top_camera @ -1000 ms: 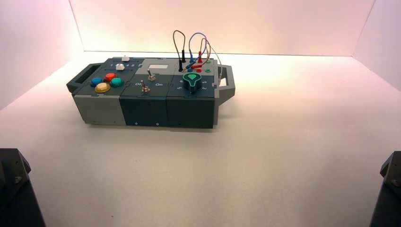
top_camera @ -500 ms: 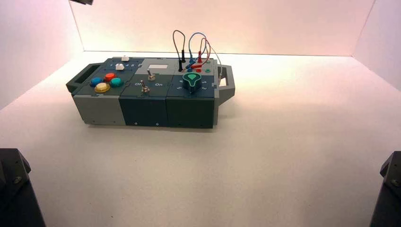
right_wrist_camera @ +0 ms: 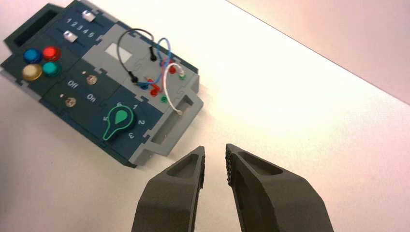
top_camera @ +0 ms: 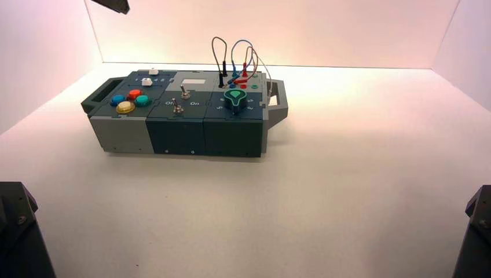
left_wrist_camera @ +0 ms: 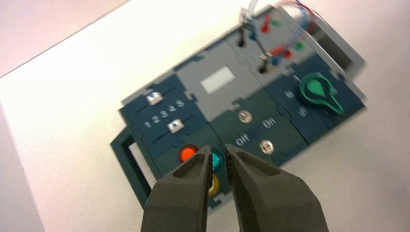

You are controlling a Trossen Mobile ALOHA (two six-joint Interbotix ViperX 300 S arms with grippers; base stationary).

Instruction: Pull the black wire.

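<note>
The left gripper (left_wrist_camera: 219,149) near the buttons (left_wrist_camera: 188,153) and right gripper (right_wrist_camera: 215,147) beside the box (right_wrist_camera: 116,126) gape narrowly, empty. Blue (top_camera: 243,40) and red wires (top_camera: 257,56) crowd beside the black wire (top_camera: 219,37).

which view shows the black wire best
The right wrist view: the black wire's whole arch and both plugs show. The high view shows it smaller and side-on; the left wrist view shows its plugs, the arch unclear.

So the right gripper (right_wrist_camera: 215,150) is hanging open just off the right end of the box (right_wrist_camera: 101,82), with the black wire (right_wrist_camera: 126,41) arching up and both its black plugs (right_wrist_camera: 143,66) sitting in their sockets.
</note>
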